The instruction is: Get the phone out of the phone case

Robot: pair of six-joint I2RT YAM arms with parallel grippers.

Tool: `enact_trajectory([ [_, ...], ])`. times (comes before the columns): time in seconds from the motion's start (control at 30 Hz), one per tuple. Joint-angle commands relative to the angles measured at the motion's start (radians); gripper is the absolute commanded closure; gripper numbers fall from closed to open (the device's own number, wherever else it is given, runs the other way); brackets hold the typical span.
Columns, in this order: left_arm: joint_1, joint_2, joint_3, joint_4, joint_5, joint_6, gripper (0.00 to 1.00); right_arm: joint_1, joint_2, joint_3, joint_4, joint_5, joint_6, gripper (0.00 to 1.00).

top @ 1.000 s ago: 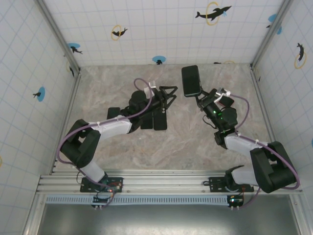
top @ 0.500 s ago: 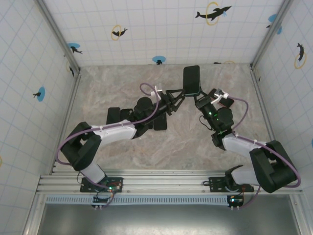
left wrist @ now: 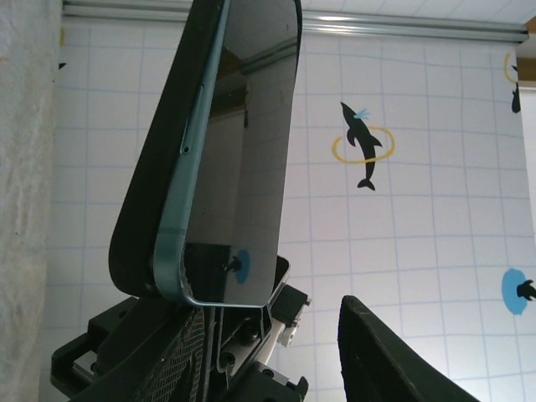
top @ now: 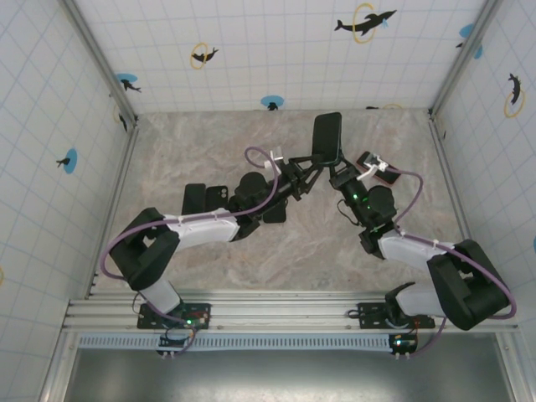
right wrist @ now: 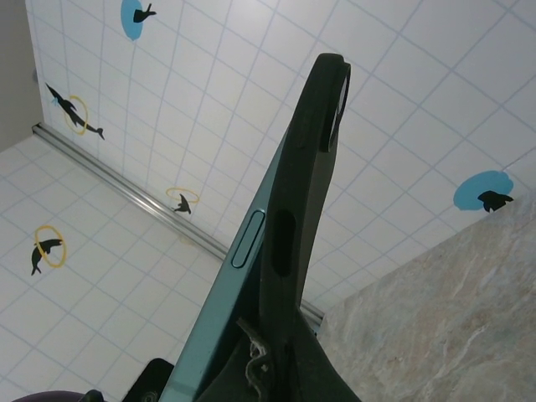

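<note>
Marbled tabletop [top: 193,142], white tiled walls [top: 276,50] on three sides. Back-wall stickers: dolphin in yellow ring [top: 365,21], dolphin on blue disc [top: 272,102]. Flat black slabs [top: 194,199] lie on tabletop, left of centre. Aluminium rail [top: 276,314] along near edge

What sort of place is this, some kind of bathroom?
Probably a robot test booth, not a real room. A left arm and right arm are bolted to a metal rail at a marble-look table, boxed in by panels printed with tiles and dolphins. The right arm holds up a phone.
</note>
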State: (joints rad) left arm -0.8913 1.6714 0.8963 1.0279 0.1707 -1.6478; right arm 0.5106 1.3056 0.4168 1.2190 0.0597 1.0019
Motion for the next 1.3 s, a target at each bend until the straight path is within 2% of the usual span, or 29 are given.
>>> enact_trajectory([
  [0.0,-0.003,0.028,0.019,0.072,-0.019,-0.018,0.55,0.010,-0.024,-0.021,0.092,0.018,-0.020,1.00],
  [0.3,-0.001,0.055,0.014,0.100,-0.083,-0.033,0.58,0.029,-0.032,-0.064,0.179,0.038,-0.012,1.00],
  [0.5,0.001,0.093,0.072,0.096,-0.105,-0.027,0.62,0.049,-0.036,-0.086,0.214,0.067,-0.001,1.00],
  [0.67,0.000,0.114,0.108,0.116,-0.098,-0.031,0.75,0.060,-0.035,-0.087,0.206,0.077,-0.006,1.00],
  [0.83,0.000,0.109,0.125,0.106,-0.083,-0.019,0.95,0.065,-0.023,-0.092,0.203,0.100,-0.001,1.00],
  [0.97,0.001,0.099,0.123,0.101,-0.082,-0.011,1.00,0.070,-0.023,-0.088,0.180,0.131,-0.013,1.00],
  [1.27,-0.018,0.065,0.113,0.093,-0.074,0.009,1.00,0.051,0.002,-0.090,0.104,0.233,-0.071,1.00],
])
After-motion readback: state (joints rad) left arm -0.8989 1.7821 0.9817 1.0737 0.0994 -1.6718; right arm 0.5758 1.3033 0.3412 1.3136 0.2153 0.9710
